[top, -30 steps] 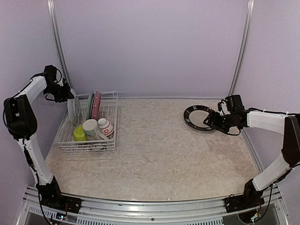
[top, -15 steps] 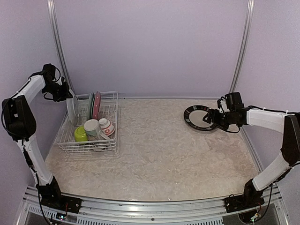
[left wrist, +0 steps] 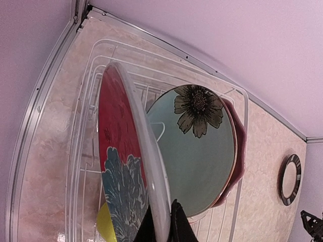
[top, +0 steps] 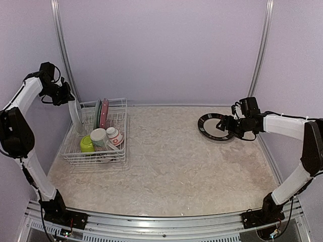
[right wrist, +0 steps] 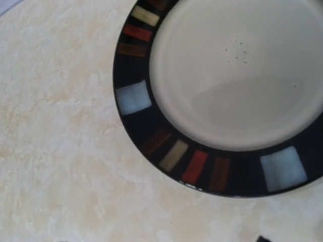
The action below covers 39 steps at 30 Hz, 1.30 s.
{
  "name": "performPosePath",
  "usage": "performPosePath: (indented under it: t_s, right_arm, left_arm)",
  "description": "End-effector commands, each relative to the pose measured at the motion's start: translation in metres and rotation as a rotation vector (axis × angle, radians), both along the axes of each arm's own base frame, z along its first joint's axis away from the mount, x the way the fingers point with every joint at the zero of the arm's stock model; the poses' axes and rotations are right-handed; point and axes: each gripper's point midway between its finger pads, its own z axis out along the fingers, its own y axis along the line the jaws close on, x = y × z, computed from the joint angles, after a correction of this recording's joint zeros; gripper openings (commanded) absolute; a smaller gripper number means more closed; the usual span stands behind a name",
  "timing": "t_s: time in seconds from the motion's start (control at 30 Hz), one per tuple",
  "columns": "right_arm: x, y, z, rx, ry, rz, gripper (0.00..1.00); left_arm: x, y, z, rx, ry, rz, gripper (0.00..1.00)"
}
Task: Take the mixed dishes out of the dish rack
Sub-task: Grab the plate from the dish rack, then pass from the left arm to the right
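The dish rack [top: 94, 158] sits along the left edge of the table [top: 171, 171], still pretty full. At its near end there's a lime-green bowl [top: 87, 144], with a cream mug [top: 98, 136] just beside it and a small white-and-red bowl [top: 114, 135] on the mug's right. All three are packed close together.

Further back the plates stand on edge in the slots. The red plate [left wrist: 117, 132] with the teal flower is the outermost one on the left. Next comes the pale teal plate [left wrist: 202, 151] with a dark flower, and a pink plate [top: 104, 112] is right behind that.

The left gripper [left wrist: 162, 225] is clamped tight on the red plate's pale rim, and the plate leans a bit away from the others.

Over toward the far right corner of the table, a black plate [top: 212, 126] with coloured blocks round its border lies flat. The right gripper [top: 228, 124] hangs at its right edge with the jaws spread, gripping nothing.
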Motion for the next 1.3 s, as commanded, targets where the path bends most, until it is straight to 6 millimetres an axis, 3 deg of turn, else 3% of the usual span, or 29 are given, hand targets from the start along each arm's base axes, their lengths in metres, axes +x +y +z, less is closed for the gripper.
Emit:
performPosePath:
  t_s: [0.0, 0.27, 0.67, 0.7, 1.1, 1.27]
  right_arm:
    - [0.000, 0.004, -0.001, -0.012, 0.012, 0.002, 0.78]
    - [0.001, 0.006, 0.000, -0.012, 0.011, 0.003, 0.78]
    - [0.005, 0.013, -0.002, -0.009, 0.012, 0.016, 0.78]
    - [0.006, 0.014, -0.001, -0.005, 0.009, 0.018, 0.78]
    - [0.010, 0.038, 0.013, 0.042, -0.018, 0.058, 0.80]
    - [0.014, 0.051, 0.023, 0.056, -0.037, 0.079, 0.80]
  left_arm:
    - [-0.003, -0.001, 0.050, 0.013, -0.152, 0.002, 0.00]
    - [-0.010, -0.012, 0.072, 0.006, -0.228, -0.024, 0.00]
    - [-0.041, -0.063, 0.127, 0.164, -0.400, -0.084, 0.00]
    - [-0.045, -0.076, 0.131, 0.177, -0.416, -0.113, 0.00]
    - [-0.080, -0.157, 0.155, 0.348, -0.548, -0.290, 0.00]
    - [-0.094, -0.199, 0.153, 0.385, -0.565, -0.380, 0.00]
